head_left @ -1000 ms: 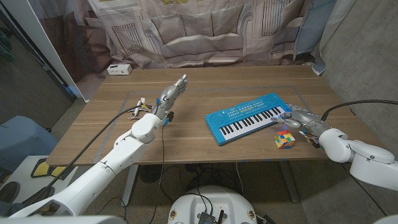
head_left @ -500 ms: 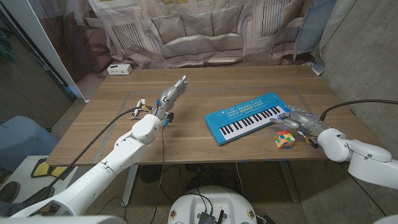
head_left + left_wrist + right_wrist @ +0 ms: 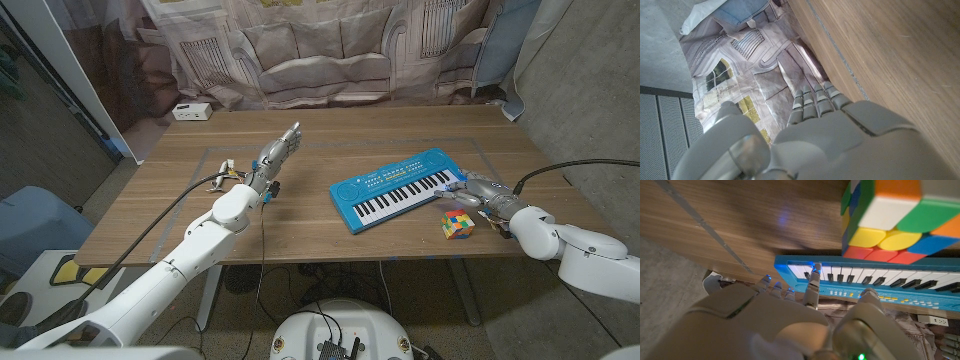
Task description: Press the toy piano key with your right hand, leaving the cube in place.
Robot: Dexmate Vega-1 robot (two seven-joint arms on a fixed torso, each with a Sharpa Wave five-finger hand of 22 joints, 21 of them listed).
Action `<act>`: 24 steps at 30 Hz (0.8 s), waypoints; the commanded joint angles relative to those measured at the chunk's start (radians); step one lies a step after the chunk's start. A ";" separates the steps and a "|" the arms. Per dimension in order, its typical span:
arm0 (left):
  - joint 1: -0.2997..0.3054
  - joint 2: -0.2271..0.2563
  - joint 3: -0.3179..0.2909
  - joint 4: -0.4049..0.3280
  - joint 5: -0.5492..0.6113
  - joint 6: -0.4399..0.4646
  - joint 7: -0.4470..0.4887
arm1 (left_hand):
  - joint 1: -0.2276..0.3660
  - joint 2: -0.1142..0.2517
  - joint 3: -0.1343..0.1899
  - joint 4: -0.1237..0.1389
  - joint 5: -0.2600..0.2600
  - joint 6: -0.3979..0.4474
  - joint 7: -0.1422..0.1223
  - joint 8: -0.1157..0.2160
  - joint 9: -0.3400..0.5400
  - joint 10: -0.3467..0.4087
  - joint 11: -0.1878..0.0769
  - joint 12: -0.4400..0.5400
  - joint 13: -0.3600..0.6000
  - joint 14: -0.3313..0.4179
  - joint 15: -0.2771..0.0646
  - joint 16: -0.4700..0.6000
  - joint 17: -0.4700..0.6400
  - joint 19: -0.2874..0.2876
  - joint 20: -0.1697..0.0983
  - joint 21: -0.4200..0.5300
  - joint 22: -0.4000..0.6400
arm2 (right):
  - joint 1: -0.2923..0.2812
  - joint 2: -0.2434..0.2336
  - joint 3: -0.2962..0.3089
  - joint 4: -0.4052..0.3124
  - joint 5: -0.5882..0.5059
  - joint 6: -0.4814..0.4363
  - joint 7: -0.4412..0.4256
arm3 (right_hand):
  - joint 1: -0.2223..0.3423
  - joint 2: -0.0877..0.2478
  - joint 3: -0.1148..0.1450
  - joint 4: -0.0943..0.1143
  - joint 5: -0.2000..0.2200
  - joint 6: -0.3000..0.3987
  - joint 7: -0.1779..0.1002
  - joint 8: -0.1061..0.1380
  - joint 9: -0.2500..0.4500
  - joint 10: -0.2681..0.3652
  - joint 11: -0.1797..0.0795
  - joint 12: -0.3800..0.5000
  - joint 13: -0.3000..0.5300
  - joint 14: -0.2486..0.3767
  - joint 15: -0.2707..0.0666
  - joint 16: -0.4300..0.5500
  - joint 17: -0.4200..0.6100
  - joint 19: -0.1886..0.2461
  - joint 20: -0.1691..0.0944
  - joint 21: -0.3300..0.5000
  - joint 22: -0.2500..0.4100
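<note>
Listing near to far.

Cube point(image 3: 458, 224): multicoloured puzzle cube, near right of the table point(image 3: 320, 160), just beside the piano's near right corner; whether it touches the piano cannot be told. Apart from the right hand, which suits the instruction to leave it alone.

Right hand point(image 3: 480, 193): at the right end of the piano, just beyond and right of the cube. Holds nothing; in the right wrist view one finger point(image 3: 814, 277) reaches onto a white key at the end of the keyboard, the other fingers curled back short of it, probably so only that key is struck. Whether the key is fully down cannot be told.

Piano point(image 3: 397, 187): blue toy keyboard, lying at an angle right of centre, keys along its near edge, right end toward the right hand.

Left hand point(image 3: 274, 153): left of centre, well apart from the piano, raised on edge, fingers straight and close together, holding nothing; apparently parked clear of the work.

White box point(image 3: 191, 111): far left corner.

Printed curtain point(image 3: 330, 50): behind the far edge.
</note>
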 commanded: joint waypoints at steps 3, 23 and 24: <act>0.005 0.000 -0.001 0.004 -0.002 -0.016 -0.003 | 0.004 0.010 0.004 -0.007 -0.001 0.010 -0.003 -0.004 0.005 0.006 -0.002 -0.003 0.004 0.008 0.004 -0.001 0.005 -0.001 0.005 -0.001 0.004 | -0.004 -0.026 -0.016 -0.024 0.015 -0.033 -0.021 | 0.007 0.001 0.010 0.000 0.002 0.023 0.006 0.005 0.005 -0.062 -0.003 0.007 0.003 -0.247 0.002 0.005 0.001 -0.160 0.002 0.009 0.004; 0.026 0.008 -0.009 -0.012 -0.001 -0.028 0.002 | 0.003 0.010 0.003 -0.008 -0.001 0.010 -0.003 -0.003 0.005 0.006 -0.004 -0.003 0.004 0.007 0.005 -0.002 0.005 -0.001 0.005 0.000 0.004 | -0.026 -0.052 -0.009 -0.050 0.040 -0.052 -0.069 | 0.011 0.002 0.013 -0.003 0.001 0.017 0.002 -0.001 0.006 -0.061 -0.002 0.005 0.003 -0.246 0.003 0.004 0.000 -0.160 0.002 0.008 0.004; 0.027 0.008 -0.010 -0.012 -0.001 -0.029 0.002 | 0.003 0.010 0.003 -0.008 -0.001 0.011 -0.003 -0.003 0.005 0.007 -0.003 -0.003 0.004 0.008 0.004 -0.002 0.005 -0.001 0.006 0.000 0.004 | -0.027 -0.053 -0.008 -0.051 0.041 -0.051 -0.071 | 0.011 0.002 0.014 -0.003 0.001 0.017 0.002 -0.001 0.006 -0.061 -0.002 0.005 0.003 -0.246 0.003 0.005 0.000 -0.160 0.002 0.008 0.004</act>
